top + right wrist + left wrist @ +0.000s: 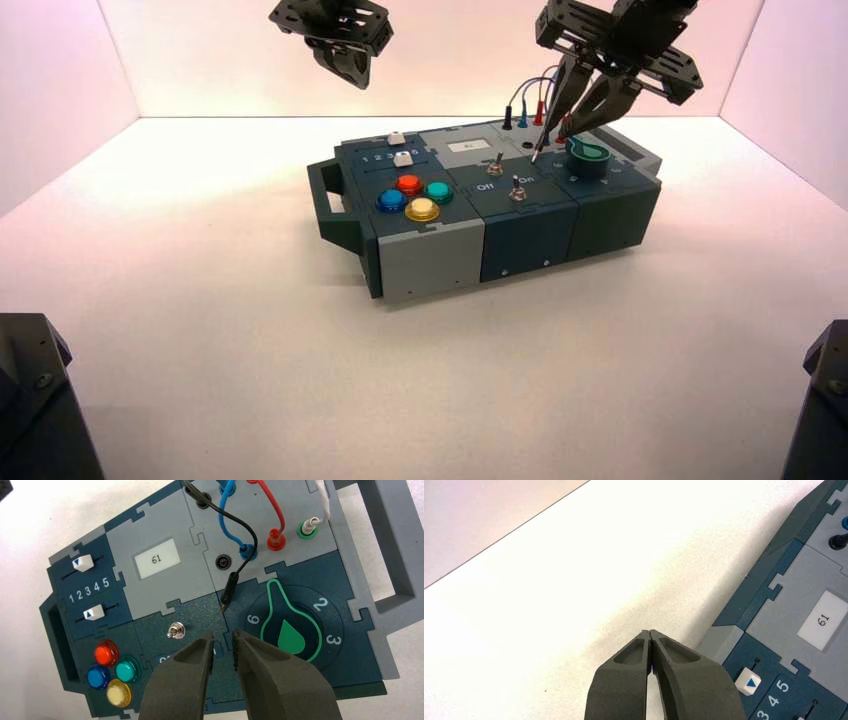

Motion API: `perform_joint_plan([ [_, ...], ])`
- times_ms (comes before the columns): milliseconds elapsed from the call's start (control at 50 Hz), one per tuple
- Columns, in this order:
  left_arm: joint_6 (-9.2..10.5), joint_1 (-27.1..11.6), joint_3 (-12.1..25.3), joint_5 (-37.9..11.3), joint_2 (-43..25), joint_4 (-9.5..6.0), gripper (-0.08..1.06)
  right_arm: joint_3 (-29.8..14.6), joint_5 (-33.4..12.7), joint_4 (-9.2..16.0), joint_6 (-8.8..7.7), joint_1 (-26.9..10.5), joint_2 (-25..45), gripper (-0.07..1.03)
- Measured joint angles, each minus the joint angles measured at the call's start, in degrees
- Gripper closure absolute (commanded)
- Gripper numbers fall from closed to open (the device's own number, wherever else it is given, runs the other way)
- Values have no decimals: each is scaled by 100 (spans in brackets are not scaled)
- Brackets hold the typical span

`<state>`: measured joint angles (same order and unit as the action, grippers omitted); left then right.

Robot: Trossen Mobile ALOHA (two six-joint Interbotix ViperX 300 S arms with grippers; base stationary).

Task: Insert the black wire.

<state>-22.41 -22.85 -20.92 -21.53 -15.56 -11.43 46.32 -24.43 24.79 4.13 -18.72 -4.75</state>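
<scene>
White tabletop bears the box [500,215]; the black wire [229,587] plug lies loose just beyond the right fingers [223,652], parted, empty.

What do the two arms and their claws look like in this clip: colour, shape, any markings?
Both are matt black. The left claw has two dark grey, tapering moulded fingers with recessed hollows near the tips. The right claw has the same fingers, with ribbed inner pads. From above, each sits under an angular black bracket pierced with holes. No markings or cables show.
</scene>
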Motion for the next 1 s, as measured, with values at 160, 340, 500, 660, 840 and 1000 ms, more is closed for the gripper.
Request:
perform_joint_plan([
  [160,0,9,9,9,0,0,100,0,35,9,9,0,44,74],
  [340,0,9,9,9,0,0,100,-44,62,9,0,0,141,74],
  [500,0,9,9,9,0,0,100,-97,79,9,0,0,211,74],
  [660,0,18,9,9,0,0,100,-123,88,9,0,0,229,73],
  [840,0,26,9,9,0,0,101,-123,105,9,0,0,281,74],
  [1000,0,44,9,9,0,0,100,-132,158,9,0,0,334,74],
])
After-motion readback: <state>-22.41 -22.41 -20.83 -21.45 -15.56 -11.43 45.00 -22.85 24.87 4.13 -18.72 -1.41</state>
